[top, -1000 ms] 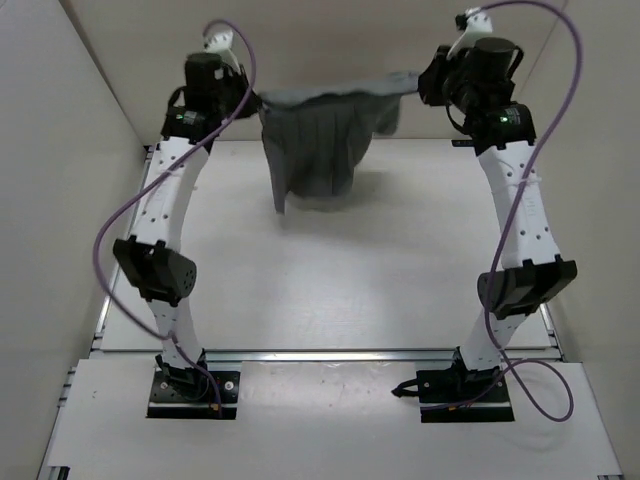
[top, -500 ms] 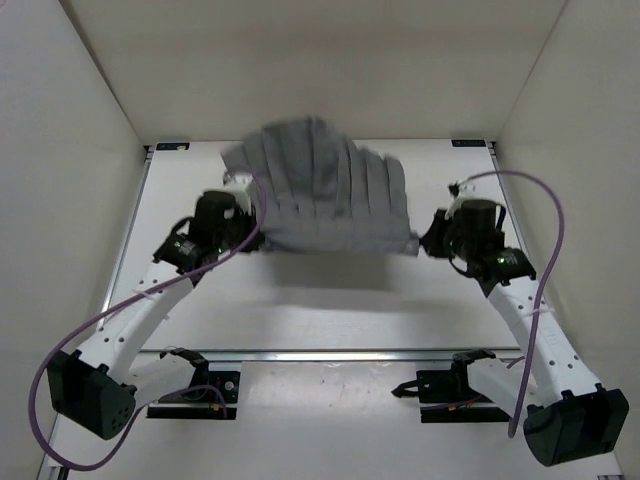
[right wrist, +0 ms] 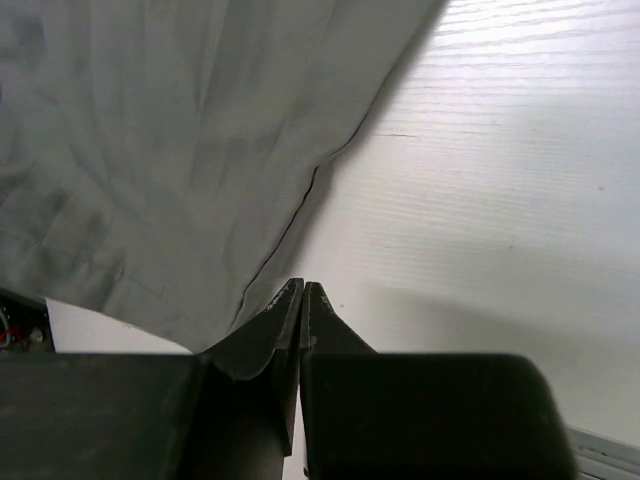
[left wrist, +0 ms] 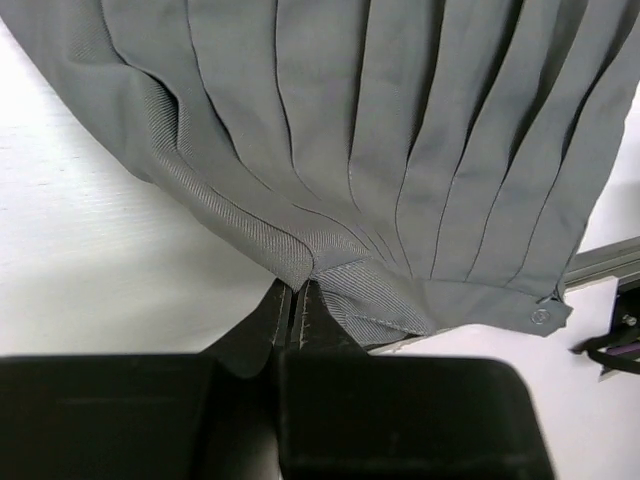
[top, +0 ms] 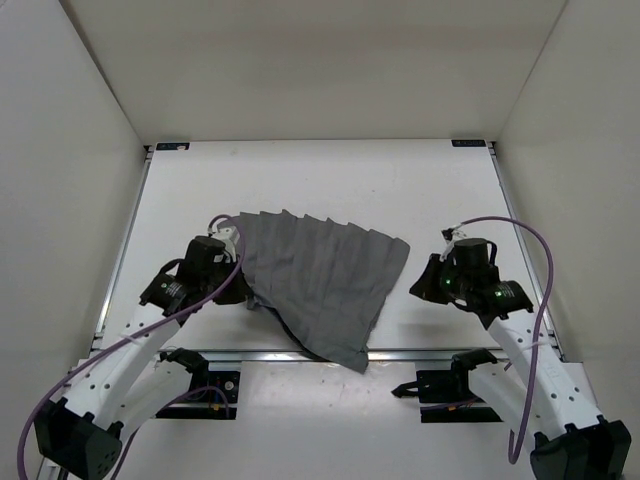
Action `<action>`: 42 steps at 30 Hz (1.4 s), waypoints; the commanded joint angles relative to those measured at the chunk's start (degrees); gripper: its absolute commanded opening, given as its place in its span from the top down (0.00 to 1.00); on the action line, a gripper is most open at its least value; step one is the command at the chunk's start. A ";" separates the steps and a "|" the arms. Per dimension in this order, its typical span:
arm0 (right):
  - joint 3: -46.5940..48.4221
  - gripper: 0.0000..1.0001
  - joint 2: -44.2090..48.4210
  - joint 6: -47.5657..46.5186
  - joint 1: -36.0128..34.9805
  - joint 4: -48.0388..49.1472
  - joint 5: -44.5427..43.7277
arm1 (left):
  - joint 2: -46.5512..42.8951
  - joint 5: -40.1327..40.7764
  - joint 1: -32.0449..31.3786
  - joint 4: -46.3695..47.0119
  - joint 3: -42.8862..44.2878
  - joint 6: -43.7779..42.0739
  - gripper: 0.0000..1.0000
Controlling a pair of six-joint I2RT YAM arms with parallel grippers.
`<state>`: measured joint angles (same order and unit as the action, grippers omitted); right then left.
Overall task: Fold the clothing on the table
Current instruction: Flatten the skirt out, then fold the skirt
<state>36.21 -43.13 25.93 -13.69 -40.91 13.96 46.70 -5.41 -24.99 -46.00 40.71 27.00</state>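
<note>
Clothing (top: 320, 280) sits pinched at its edge in the left claw (left wrist: 297, 288); the right claw (right wrist: 302, 287) is pressed together beside it.

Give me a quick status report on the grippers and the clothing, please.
Left gripper shut on the edge of the clothing. Right gripper shut, empty, just beside it. Clothing spread on the table, near corner over the rail. No obstruction seen.

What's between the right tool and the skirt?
Nothing visible: only bare table lies between the shut right tool and the edge of the pleated skirt. The left tool is pinching its fabric.
</note>
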 commanded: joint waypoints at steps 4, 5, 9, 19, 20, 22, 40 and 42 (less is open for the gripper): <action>3.69 0.88 -6.77 -1.32 -4.05 5.74 5.29 | 6.37 -1.45 -1.55 4.25 1.56 2.08 1.00; 3.52 0.81 -8.18 -1.76 -5.89 5.40 4.60 | 7.69 -1.62 -1.55 5.29 2.09 1.83 1.00; 3.79 0.52 -11.09 -1.24 -11.17 3.64 4.40 | 12.18 -0.83 -3.74 8.11 4.55 1.83 1.00; -7.37 0.35 -10.57 11.05 -23.55 13.91 9.42 | 15.44 -1.18 -3.40 8.82 3.50 -0.02 1.00; -7.81 0.35 -10.83 12.55 -24.27 14.97 8.73 | 15.18 -1.18 -3.22 8.73 3.59 -0.63 1.00; -9.22 0.34 -11.88 13.61 -27.61 16.38 8.98 | 15.09 -1.36 -3.04 9.08 3.24 -0.90 1.00; -14.58 0.46 -17.86 16.78 -34.82 23.86 12.41 | 9.12 -1.62 -1.82 8.47 -0.72 0.50 1.00; -15.72 0.47 -17.86 16.87 -35.52 25.51 12.06 | 8.85 -1.01 -1.99 8.65 -1.51 0.94 1.00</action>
<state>21.85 -60.90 41.50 -48.38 -18.35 25.98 57.30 -6.68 -27.31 -37.80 40.10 27.31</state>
